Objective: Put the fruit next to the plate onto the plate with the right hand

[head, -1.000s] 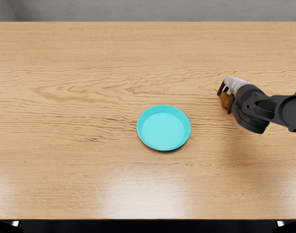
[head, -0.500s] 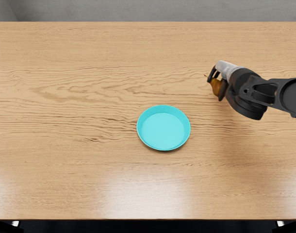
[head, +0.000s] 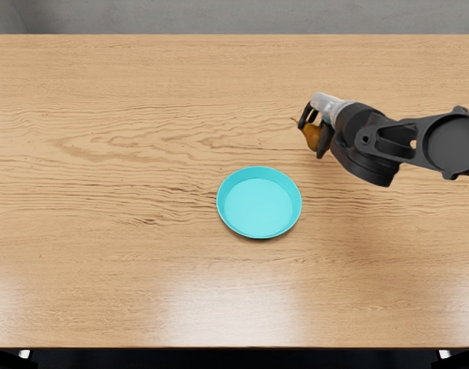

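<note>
Right hand (head: 317, 124) came in from the right edge, hanging above the tabletop (head: 104, 154) up and to the right of the teal plate (head: 221, 201), clear of its rim. Its dark fingers (head: 320, 145) were curled around a small orange-brown fruit (head: 311, 135), which was only partly visible between them, so the fruit was held in the hand, near the plate but not on it

The wooden table (head: 104, 115) bears a teal plate (head: 221, 204), apparently flat.
</note>
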